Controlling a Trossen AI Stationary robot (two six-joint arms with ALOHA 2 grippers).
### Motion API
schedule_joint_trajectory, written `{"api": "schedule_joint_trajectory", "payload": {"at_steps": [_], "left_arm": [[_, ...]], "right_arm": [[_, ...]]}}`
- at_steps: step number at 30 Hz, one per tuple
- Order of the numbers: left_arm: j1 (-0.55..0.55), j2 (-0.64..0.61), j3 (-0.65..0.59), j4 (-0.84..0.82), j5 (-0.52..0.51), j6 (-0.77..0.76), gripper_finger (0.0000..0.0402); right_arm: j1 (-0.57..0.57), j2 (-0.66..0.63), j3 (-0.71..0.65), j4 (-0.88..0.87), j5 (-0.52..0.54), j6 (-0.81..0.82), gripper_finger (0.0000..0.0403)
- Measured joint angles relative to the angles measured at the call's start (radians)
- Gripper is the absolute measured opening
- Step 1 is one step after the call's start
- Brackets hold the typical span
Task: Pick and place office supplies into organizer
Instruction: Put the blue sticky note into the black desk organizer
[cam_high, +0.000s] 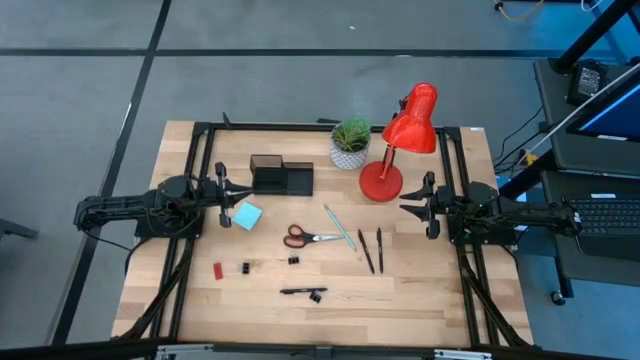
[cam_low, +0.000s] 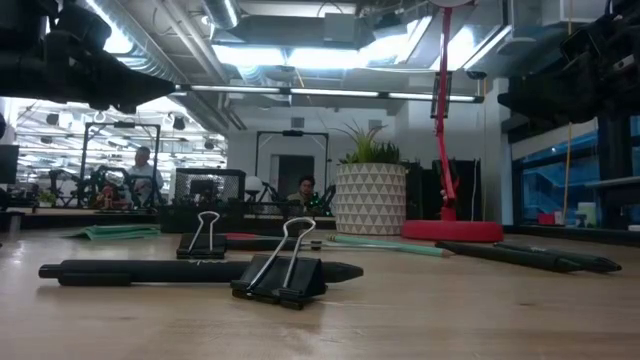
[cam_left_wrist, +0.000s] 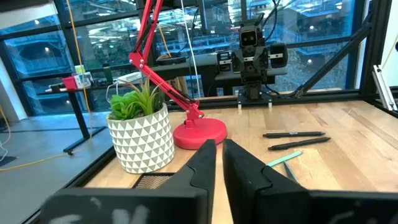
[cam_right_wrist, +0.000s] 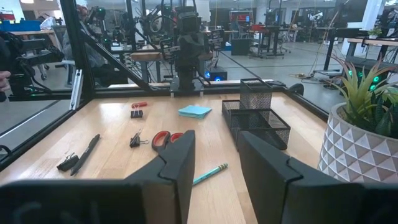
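Note:
The supplies lie loose on the wooden table. They are a light-blue notepad (cam_high: 246, 215), red-handled scissors (cam_high: 305, 237), a teal pencil (cam_high: 340, 227), two black pens (cam_high: 372, 249), a third pen (cam_high: 298, 291) with a clip (cam_high: 317, 296) beside it, two small clips (cam_high: 246, 268) (cam_high: 294, 260) and a red piece (cam_high: 217, 269). The black mesh organizer (cam_high: 281, 177) stands toward the far edge. My left gripper (cam_high: 236, 197) (cam_left_wrist: 219, 155) hovers shut next to the notepad, at the table's left. My right gripper (cam_high: 407, 207) (cam_right_wrist: 216, 149) hovers open at the table's right, near the lamp base.
A red desk lamp (cam_high: 400, 140) and a potted plant (cam_high: 350, 142) stand at the far edge, right of the organizer. Black frame rails (cam_high: 190, 250) run along both table sides. In the low view a binder clip (cam_low: 285, 270) and pen (cam_low: 150, 270) lie nearest. People sit in the room beyond.

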Motion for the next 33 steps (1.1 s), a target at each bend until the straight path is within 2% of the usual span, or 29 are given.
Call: {"api": "schedule_joint_trajectory", "payload": {"at_steps": [6, 11, 15, 24, 33], "left_arm": [[0.0, 0.0, 0.0, 0.0, 0.0, 0.091, 0.0082], [0.0, 0.0, 0.0, 0.0, 0.038, 0.096, 0.0106], [0.0, 0.0, 0.0, 0.0, 0.073, 0.096, 0.0115], [0.0, 0.0, 0.0, 0.0, 0.073, 0.2, 0.0133], [0.0, 0.0, 0.0, 0.028, 0.073, 0.225, 0.0135]], "right_arm": [[0.0, 0.0, 0.0, 0.0, 0.0, 0.0, 0.0127], [0.0, 0.0, 0.0, 0.0, 0.0, -0.003, 0.0127], [0.0, 0.0, 0.0, 0.0, 0.0, -0.004, 0.0127], [0.0, 0.0, 0.0, 0.0, 0.0, -0.004, 0.0127], [0.0, 0.0, 0.0, 0.0, 0.0, -0.004, 0.0127]]}}
